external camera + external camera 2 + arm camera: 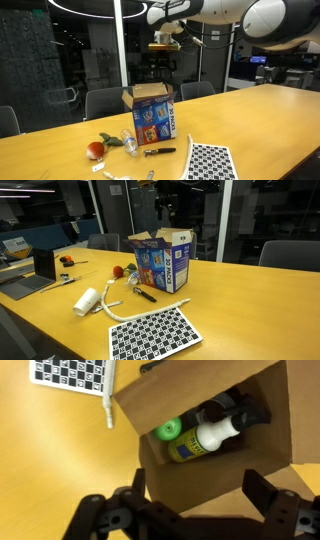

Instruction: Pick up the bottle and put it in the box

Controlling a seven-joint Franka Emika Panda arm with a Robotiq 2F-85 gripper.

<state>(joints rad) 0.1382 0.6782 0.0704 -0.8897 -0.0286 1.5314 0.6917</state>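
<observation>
Hovering high above the blue printed cardboard box (153,112) on the wooden table (262,118), with the black pincer (192,500) spread wide and gripping nothing. Showing in the wrist view the small yellow-green, white-capped bottle (205,438) lying on its side inside the box, so apparently finishing the placing step. Calling next, probably, for a straight retreat upward, clear of the brown flaps.

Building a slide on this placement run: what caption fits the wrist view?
Open, empty gripper above the open box, the white-capped bottle lying inside it.
</observation>
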